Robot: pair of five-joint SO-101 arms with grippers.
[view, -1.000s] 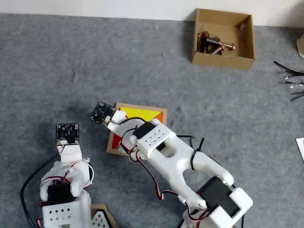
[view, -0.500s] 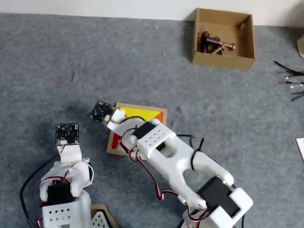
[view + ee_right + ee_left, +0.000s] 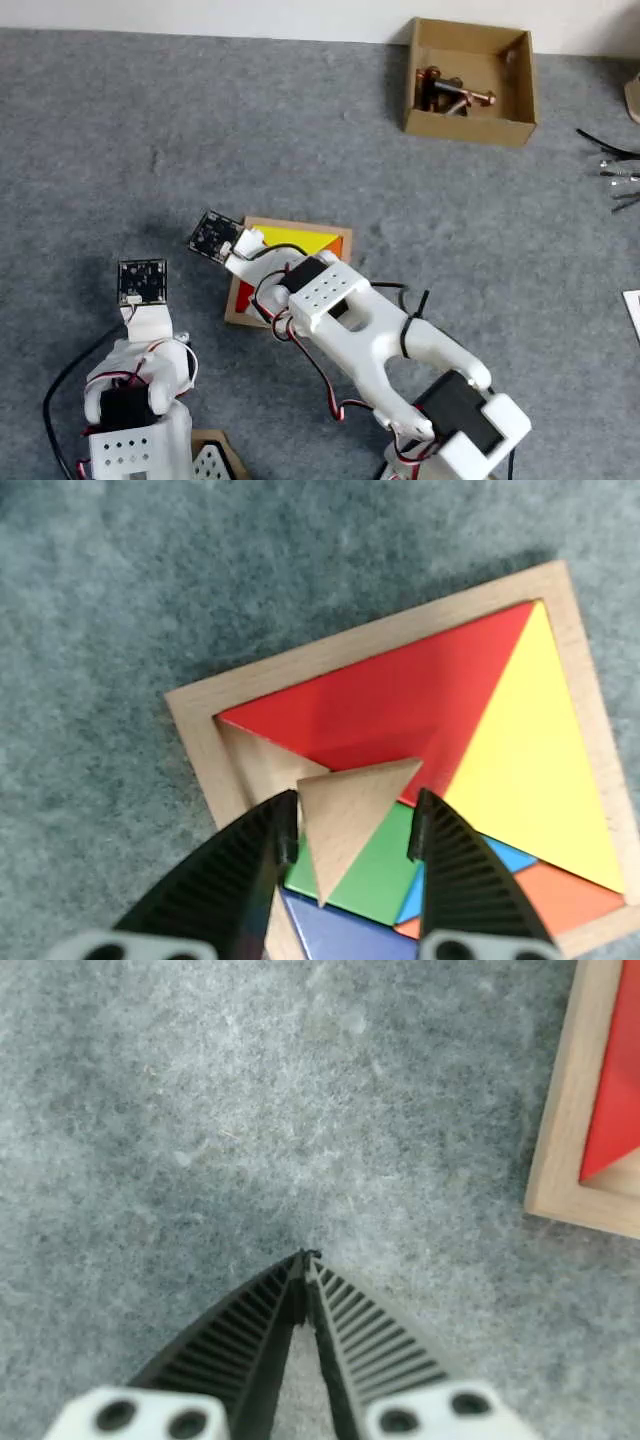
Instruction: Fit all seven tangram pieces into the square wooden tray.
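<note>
Pinching jaws first: the right gripper [image 3: 353, 825] holds a plain wooden triangle [image 3: 346, 816] between its two fingers, one on each side of it. The triangle hangs over the tray [image 3: 195, 750], covering part of the green piece [image 3: 365, 880] and the lower edge of the red piece [image 3: 380, 705]. Just beside it, along the tray's rim, a strip of bare tray floor shows.

The left gripper [image 3: 303, 1260] has its jaws pressed together, tips just over the grey felt [image 3: 200, 1110], with a corner of the tray [image 3: 560, 1110] off to one side.

Against half a second ago, the right arm [image 3: 350, 320] has edged slightly, so that its wrist camera [image 3: 214, 237] sits a touch farther out past the tray's corner. The left arm [image 3: 135, 390] has not moved, and the tray [image 3: 295, 224] lies where it did.

In the tray lie the red piece and a yellow piece [image 3: 540, 740], both large triangles meeting along one edge. Next to them are the green piece, blue pieces [image 3: 340, 935] and an orange piece [image 3: 565, 895] in a corner.

Well beyond the tray, near the table's far edge, stands an open cardboard box [image 3: 470, 128] holding a few copper-coloured metal parts [image 3: 450, 92].
</note>
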